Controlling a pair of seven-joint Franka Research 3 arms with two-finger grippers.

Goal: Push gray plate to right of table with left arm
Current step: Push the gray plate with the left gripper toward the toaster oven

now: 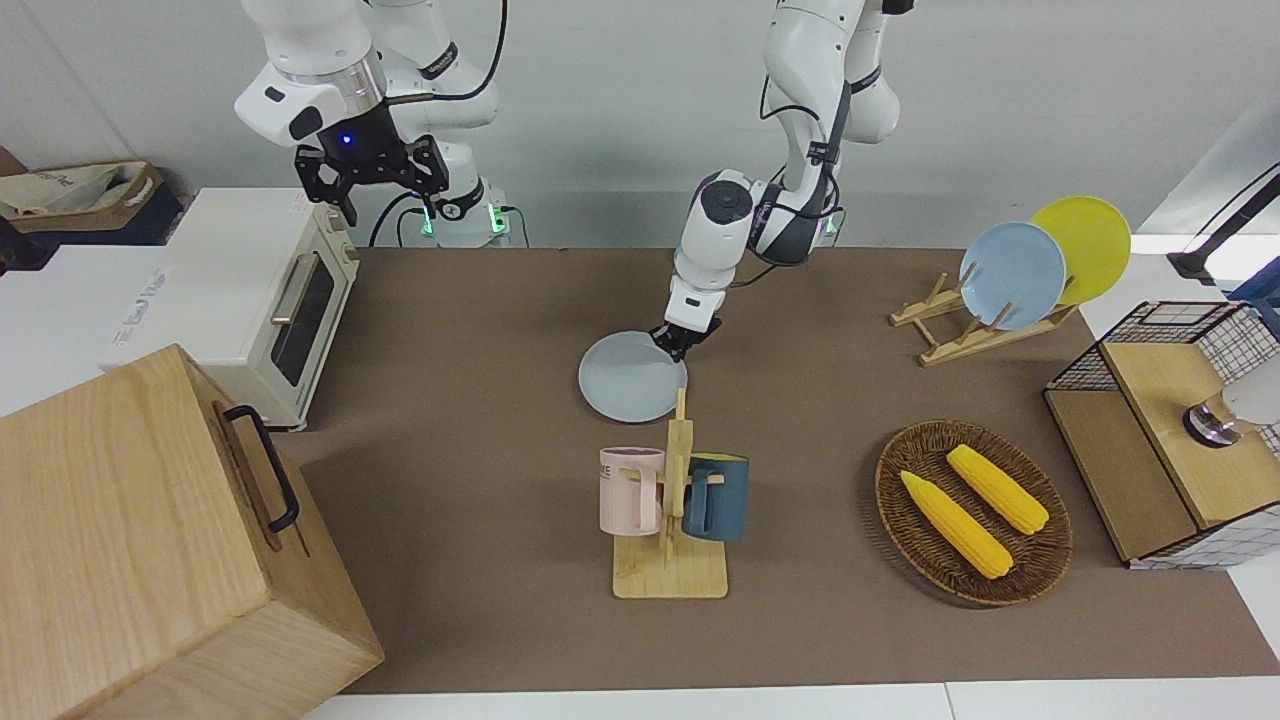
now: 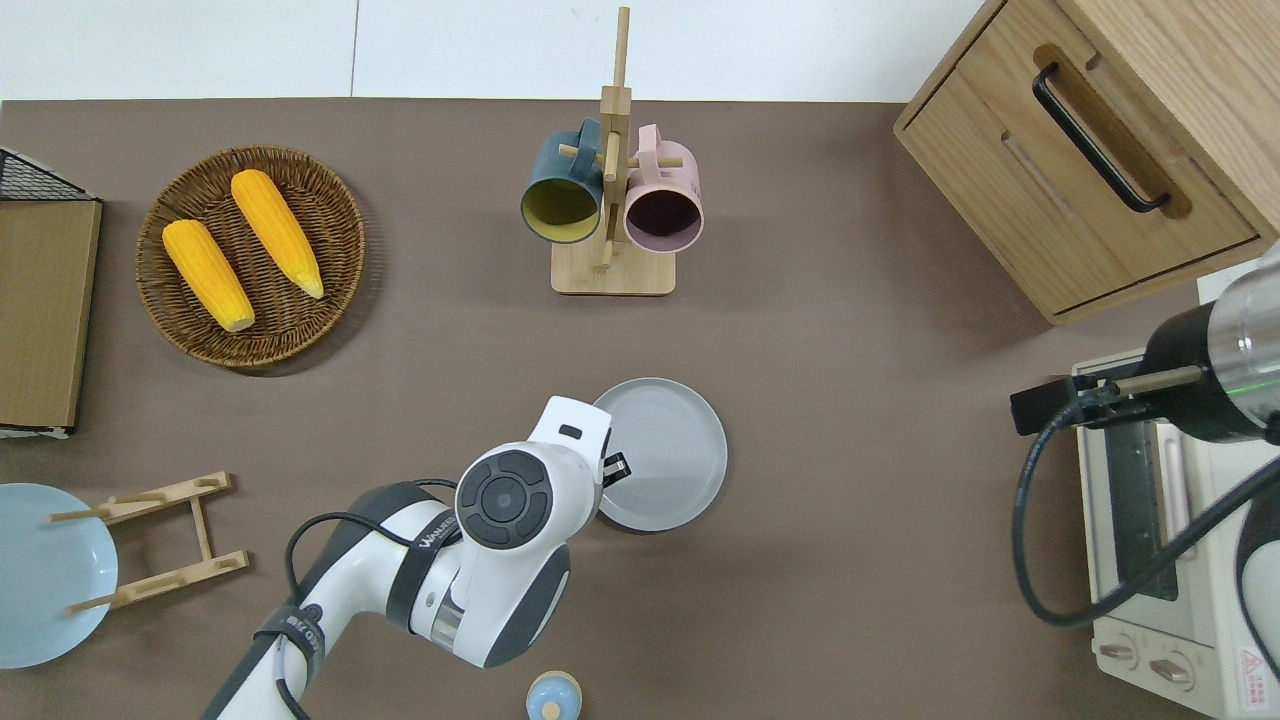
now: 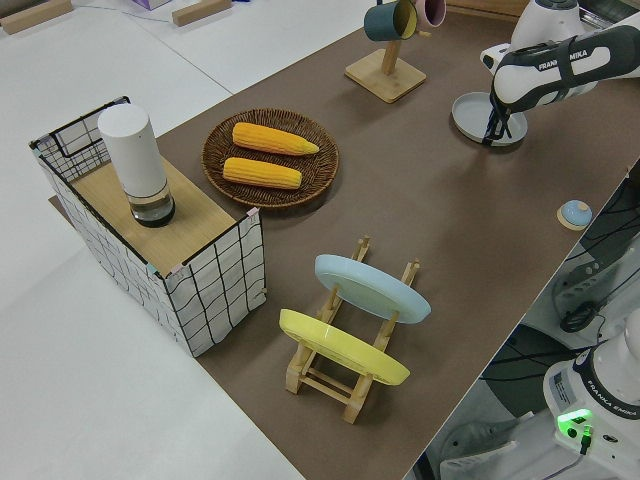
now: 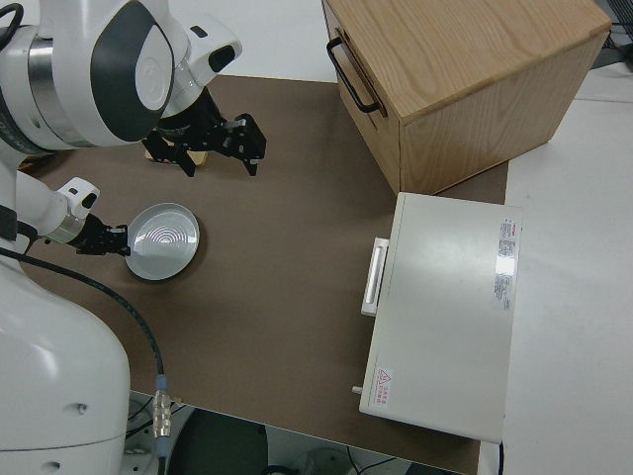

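The gray plate (image 1: 628, 380) (image 2: 670, 450) (image 3: 478, 108) (image 4: 166, 237) lies flat near the middle of the brown table (image 1: 480, 330), nearer to the robots than the mug rack. My left gripper (image 1: 680, 345) (image 2: 612, 468) (image 3: 492, 133) (image 4: 111, 242) is down at table height, touching the plate's rim on the side toward the left arm's end of the table. The left arm's wrist hides part of that rim in the overhead view. My right gripper (image 1: 388, 205) (image 4: 222, 163) is parked, open and holding nothing.
A wooden rack (image 1: 672, 500) holds a pink mug and a dark blue mug. A wicker basket (image 1: 905, 510) with two corn cobs, a plate stand (image 1: 985, 325) and a wire crate (image 1: 1150, 450) occupy the left arm's end. A toaster oven (image 1: 270, 300) and wooden box (image 1: 150, 540) occupy the right arm's end.
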